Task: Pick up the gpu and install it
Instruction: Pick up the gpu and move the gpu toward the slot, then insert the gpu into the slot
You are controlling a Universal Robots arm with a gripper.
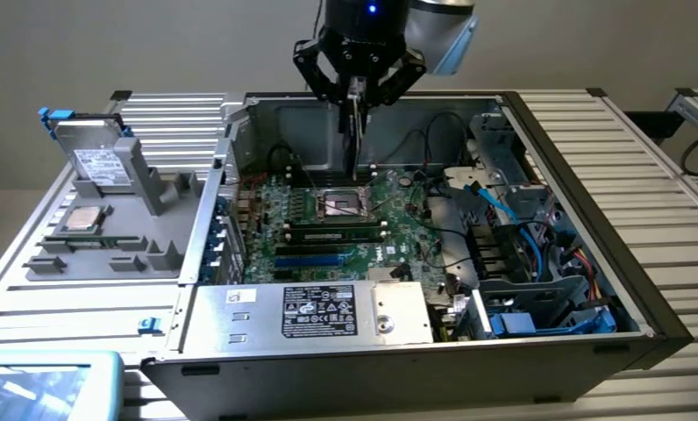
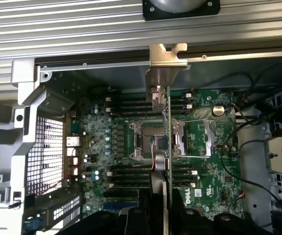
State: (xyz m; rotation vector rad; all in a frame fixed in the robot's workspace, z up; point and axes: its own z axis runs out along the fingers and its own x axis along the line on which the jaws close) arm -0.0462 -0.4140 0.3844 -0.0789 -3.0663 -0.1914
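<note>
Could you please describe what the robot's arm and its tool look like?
The tool is black. It has a rounded body with a small blue light and angular, jointed linkage fingers. The arm above it has a rounded silver-grey joint housing with a bluish tint.

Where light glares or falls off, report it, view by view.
Exterior view: a blue indicator light glows above the end effector; the drive side of the case lies in shade. Wrist view: the ribbed table reads brightest, the bracket of the gpu catches light, the end effector is a dark silhouette.
</note>
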